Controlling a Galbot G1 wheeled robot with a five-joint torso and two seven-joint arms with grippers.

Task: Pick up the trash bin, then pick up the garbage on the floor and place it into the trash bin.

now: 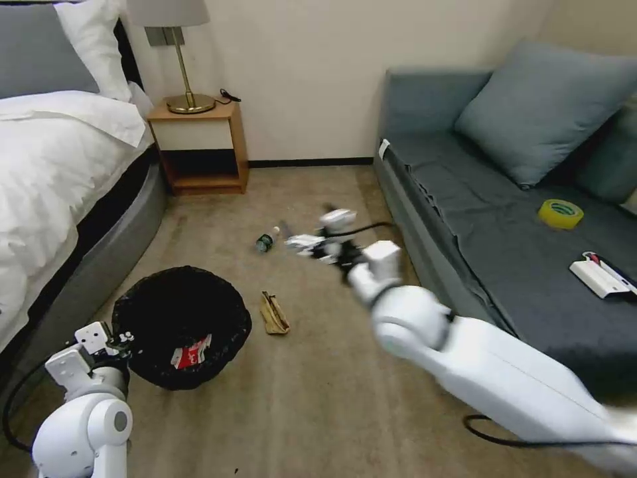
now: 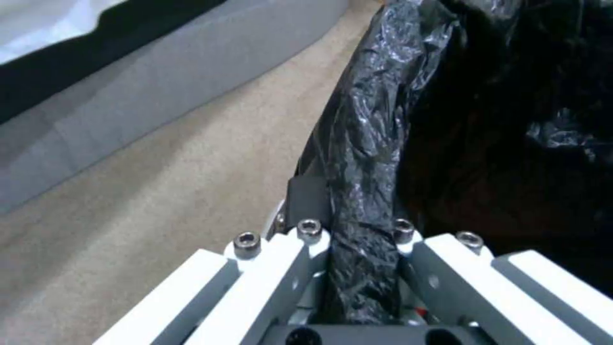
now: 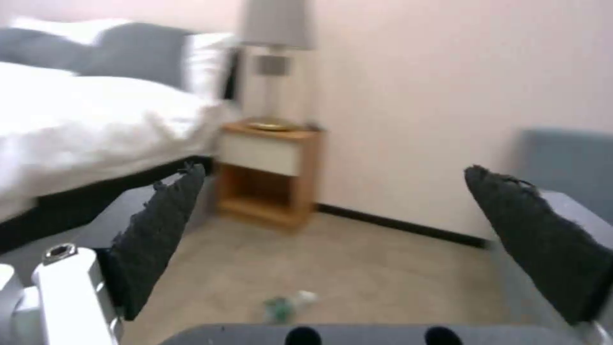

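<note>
The trash bin [image 1: 174, 307], lined with a black bag, is held up off the carpet beside the bed. A red-and-white packet [image 1: 192, 352] lies inside it. My left gripper [image 1: 121, 341] is shut on the bin's left rim [image 2: 364, 143], with the bag pinched between its fingers [image 2: 309, 249]. On the floor right of the bin lies a brown-gold wrapper [image 1: 273, 313]. Farther off is a clear green-labelled bottle [image 1: 266, 241] [image 3: 287, 303]. My right gripper [image 1: 300, 243] hangs just right of the bottle, above the floor. It is open, its dark pads [image 3: 160, 235] wide apart with nothing between them.
A bed [image 1: 60, 172] runs along the left. A wooden nightstand [image 1: 199, 143] with a lamp stands at the wall. A grey sofa [image 1: 517, 252] on the right carries a yellow tape roll [image 1: 561, 214], a flat white box [image 1: 600, 275] and a pillow [image 1: 544, 106]. Open carpet lies between.
</note>
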